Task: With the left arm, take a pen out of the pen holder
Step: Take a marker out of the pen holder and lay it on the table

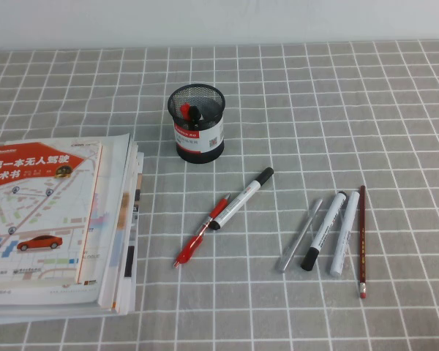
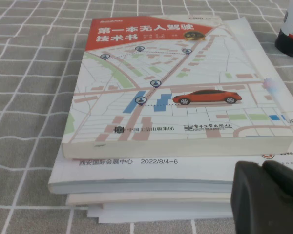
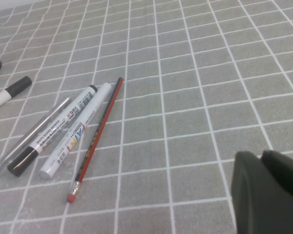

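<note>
Book stack (image 1: 51, 219) sits closest, near-left corner of the table: several volumes, top one with an orange-red banner, a street map and a red car on the cover. My left claw (image 2: 263, 170) is low at the near edge of that stack, fingers pressed together, nothing between them. It is out of the high view.

Surface: grey cloth (image 1: 351, 110) with a white grid, flat, covering the whole table. White wall (image 1: 219, 18) runs along the far edge; that is all the room I can see.

Pen holder (image 1: 196, 123) is a black mesh cup with a red-and-white label, upright, mid-table toward the far side, just past the stack's far-right corner. Pens (image 1: 189, 111) stand inside it, red and black tops showing above the rim.

Loose on the cloth, centre: red pen (image 1: 201, 231) with a black-capped marker (image 1: 241, 199) lying against its upper end. Right side, a near-parallel row: grey pen (image 1: 298, 235), black-tipped marker (image 1: 323, 231), white marker (image 1: 344, 234), red pencil (image 1: 362, 241) with its eraser toward me.

My right claw (image 3: 262, 161) hangs over bare cloth near that row, fingers together, holding nothing, also out of the high view.
</note>
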